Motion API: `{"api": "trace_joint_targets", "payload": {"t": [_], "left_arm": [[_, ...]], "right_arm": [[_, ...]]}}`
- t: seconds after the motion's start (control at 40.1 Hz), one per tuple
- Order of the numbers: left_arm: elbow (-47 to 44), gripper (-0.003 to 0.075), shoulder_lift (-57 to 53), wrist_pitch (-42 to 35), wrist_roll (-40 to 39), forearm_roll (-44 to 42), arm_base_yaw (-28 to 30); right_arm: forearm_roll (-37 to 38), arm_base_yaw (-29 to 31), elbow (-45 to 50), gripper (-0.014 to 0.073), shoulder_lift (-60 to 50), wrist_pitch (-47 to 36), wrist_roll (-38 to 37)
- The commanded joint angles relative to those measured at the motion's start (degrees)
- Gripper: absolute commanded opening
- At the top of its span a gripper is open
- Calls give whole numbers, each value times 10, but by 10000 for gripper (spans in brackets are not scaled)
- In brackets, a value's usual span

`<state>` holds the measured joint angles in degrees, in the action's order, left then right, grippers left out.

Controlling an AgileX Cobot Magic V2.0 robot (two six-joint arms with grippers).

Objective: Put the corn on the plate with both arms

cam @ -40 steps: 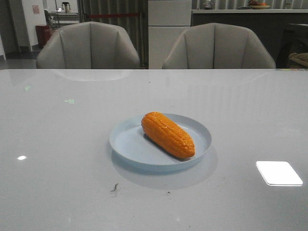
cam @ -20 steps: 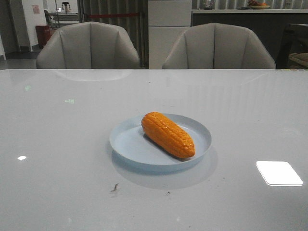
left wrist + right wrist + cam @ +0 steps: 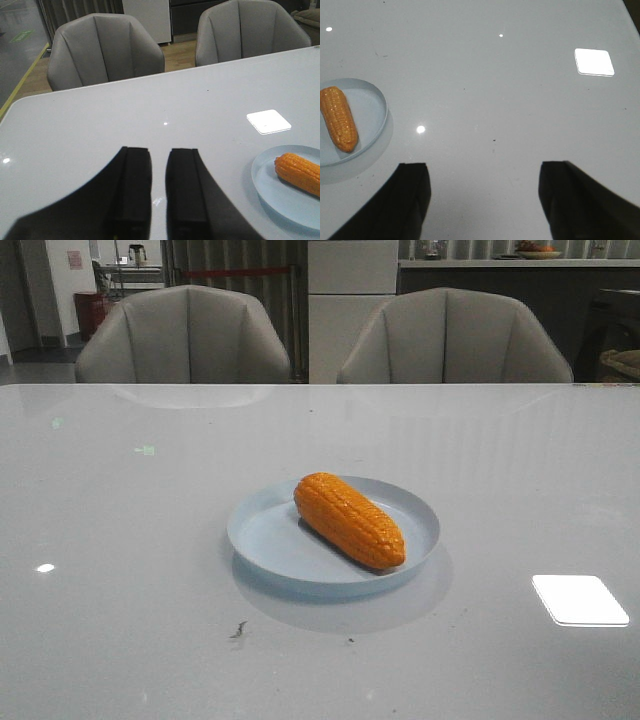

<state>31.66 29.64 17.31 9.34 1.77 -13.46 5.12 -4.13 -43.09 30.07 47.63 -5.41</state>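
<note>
The orange corn [image 3: 350, 520] lies diagonally on the pale blue plate [image 3: 262, 532] at the middle of the white table. Neither arm shows in the front view. In the left wrist view my left gripper [image 3: 159, 151] is over bare table, well apart from the plate [image 3: 264, 176] and corn [image 3: 300, 173]; its black fingers stand almost together with only a narrow slit, nothing between them. In the right wrist view my right gripper [image 3: 482, 165] is wide open and empty over bare table, apart from the plate [image 3: 371, 106] and corn [image 3: 339, 118].
Two grey chairs [image 3: 185, 335] [image 3: 455, 335] stand behind the table's far edge. Bright ceiling-light reflections [image 3: 580, 600] lie on the glossy tabletop. A small dark mark [image 3: 238, 630] is in front of the plate.
</note>
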Motion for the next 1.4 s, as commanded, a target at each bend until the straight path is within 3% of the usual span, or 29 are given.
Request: {"api": "trace_joint_targets", "payload": {"t": [0.0,0.523,0.798,1.097,1.371], "left_arm": [[16,90,2,-51,-5,4,0],[16,94,3,-54,-5,-1,0],[2,94,-1,-76,-5,-107,10],[-137,94,-130,-273,-5,-98,102],[-283,94,-254,-255,-5,-91,113]], "right_arm": [[2,4,-14,566,3,-40,6],[2,4,-14,566,3,-40,6],[2,4,-14,566,3,-40,6],[2,4,-14,566,3,-40,6],[2,4,-14,566,3,-40,6]]}}
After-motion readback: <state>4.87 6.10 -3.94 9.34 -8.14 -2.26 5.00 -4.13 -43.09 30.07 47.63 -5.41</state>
